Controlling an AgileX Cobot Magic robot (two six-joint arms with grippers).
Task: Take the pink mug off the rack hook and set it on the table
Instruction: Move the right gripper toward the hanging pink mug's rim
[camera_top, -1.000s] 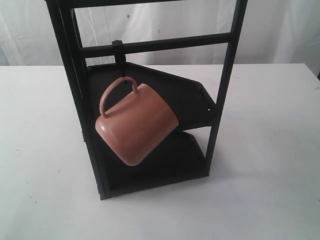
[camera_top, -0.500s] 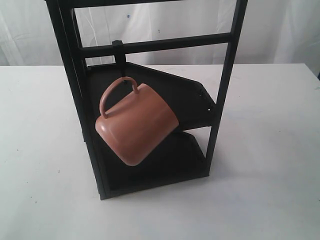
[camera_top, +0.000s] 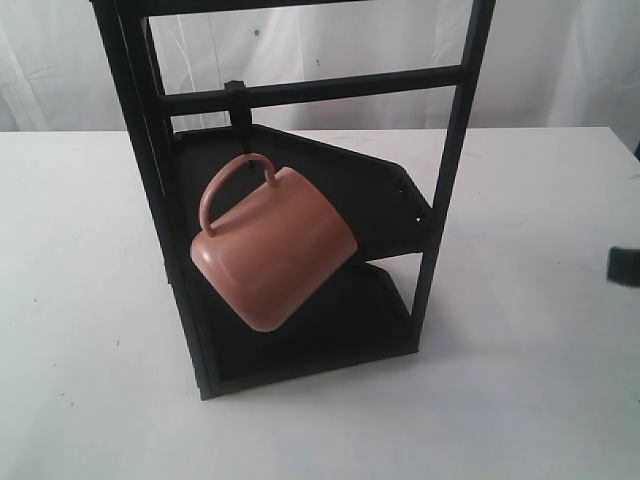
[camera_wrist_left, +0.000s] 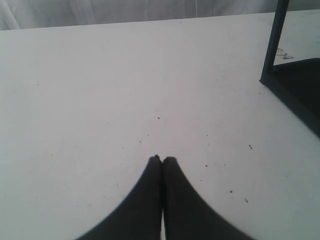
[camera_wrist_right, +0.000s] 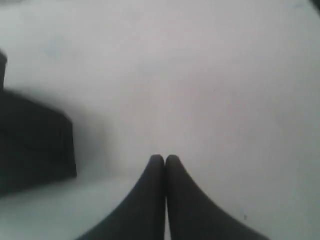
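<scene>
The pink mug (camera_top: 275, 255) hangs tilted by its thin handle from the rack hook (camera_top: 240, 118) on a horizontal bar of the tall black rack (camera_top: 450, 170), which stands on the white table (camera_top: 80, 300). My left gripper (camera_wrist_left: 162, 159) is shut over bare table, with a corner of the rack (camera_wrist_left: 295, 85) off to one side. My right gripper (camera_wrist_right: 164, 157) is shut too, above the table beside a dark part of the rack (camera_wrist_right: 35, 145). In the exterior view only a dark tip of the right gripper (camera_top: 624, 266) shows at the right edge. Neither holds anything.
A white curtain (camera_top: 560, 60) hangs behind the table. Two angled black shelf panels (camera_top: 340, 200) fill the rack's lower part behind the mug.
A dark tip of the right arm has come into the exterior view at the right edge. The mug and rack have not moved.
</scene>
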